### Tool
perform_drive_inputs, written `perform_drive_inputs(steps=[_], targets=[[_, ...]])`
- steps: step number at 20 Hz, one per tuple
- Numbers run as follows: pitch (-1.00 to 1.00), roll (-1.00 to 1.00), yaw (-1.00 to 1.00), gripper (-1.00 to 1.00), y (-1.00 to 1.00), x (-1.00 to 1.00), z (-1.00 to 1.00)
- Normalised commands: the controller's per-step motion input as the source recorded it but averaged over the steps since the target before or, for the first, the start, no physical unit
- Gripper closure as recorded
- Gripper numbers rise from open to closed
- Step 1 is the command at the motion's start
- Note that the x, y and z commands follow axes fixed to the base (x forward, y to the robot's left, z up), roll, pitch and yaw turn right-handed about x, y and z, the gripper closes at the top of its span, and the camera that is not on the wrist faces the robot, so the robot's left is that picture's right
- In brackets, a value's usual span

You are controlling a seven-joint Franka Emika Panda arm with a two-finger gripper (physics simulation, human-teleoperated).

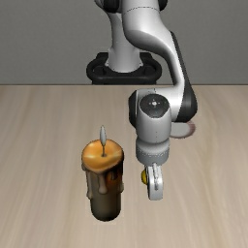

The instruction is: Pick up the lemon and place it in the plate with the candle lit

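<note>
the end effector (152, 186) hangs pointing down just beside the candle (104, 179), on the exterior view's right of it; whether it is apart or clamped i cannot tell. a bit of the yellow lemon (144, 177) peeks out at its tip, on the side facing the candle. by my reading the pick-up step is in hand; next comes a sure hold, then a carry to the plate without brushing the candle. the bench (39, 145) lies open on the candle's other side and behind it, its back edge well apart.
</note>
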Motion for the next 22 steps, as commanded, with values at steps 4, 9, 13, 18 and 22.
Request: perform_drive_inputs(steps=[4,9,13,18,22], targets=[[0.00,0.00,0.00,1.00,0.00,0.00,1.00],[0.00,0.00,0.00,1.00,1.00,0.00,0.00],[0.00,0.00,0.00,1.00,1.00,0.00,0.00],[0.00,0.00,0.00,1.00,0.00,-1.00,0.00],[0.00,0.00,0.00,1.00,0.00,-1.00,0.00]])
